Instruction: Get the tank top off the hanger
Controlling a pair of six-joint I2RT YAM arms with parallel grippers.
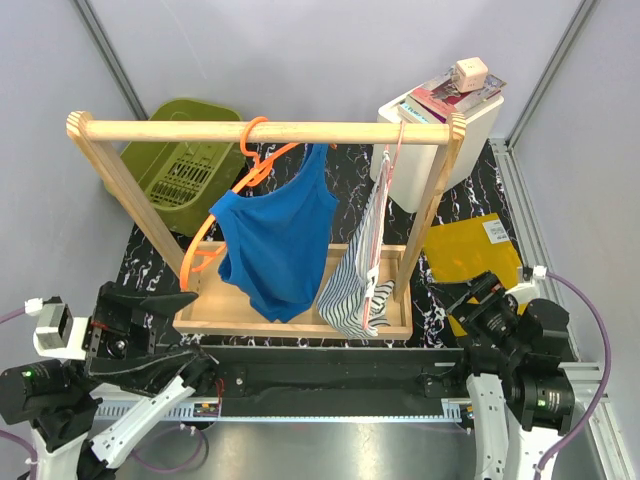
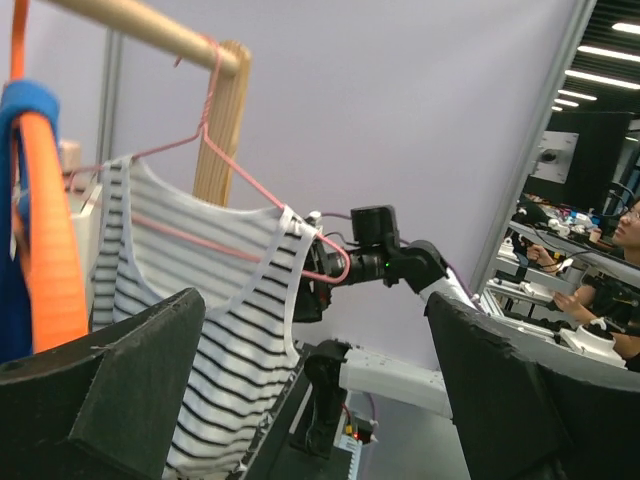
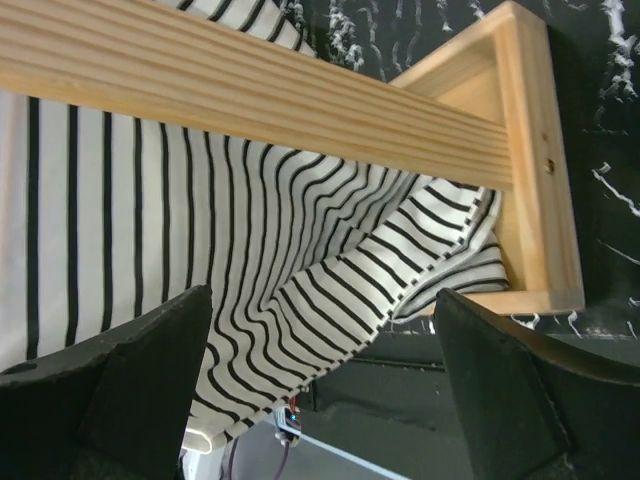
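Observation:
The blue tank top [image 1: 280,240] hangs under the wooden rail [image 1: 200,131] on the orange hanger [image 1: 250,165], which is hooked over the rail and tilts down to the left. In the left wrist view, the orange hanger [image 2: 50,250] and an edge of the tank top [image 2: 10,200] show at the far left. My left gripper [image 1: 165,335] [image 2: 320,400] is open and empty, raised high at the rack's near-left corner. My right gripper [image 1: 478,305] [image 3: 325,390] is open and empty beside the rack's near-right corner.
A black-and-white striped garment [image 1: 355,280] [image 3: 200,230] hangs on a pink hanger [image 1: 385,200] [image 2: 230,170] at the rail's right end. The wooden rack base [image 1: 300,325] [image 3: 300,100] lies between the arms. A green basket [image 1: 180,165], a white box [image 1: 440,140] and a yellow bag [image 1: 470,250] stand around it.

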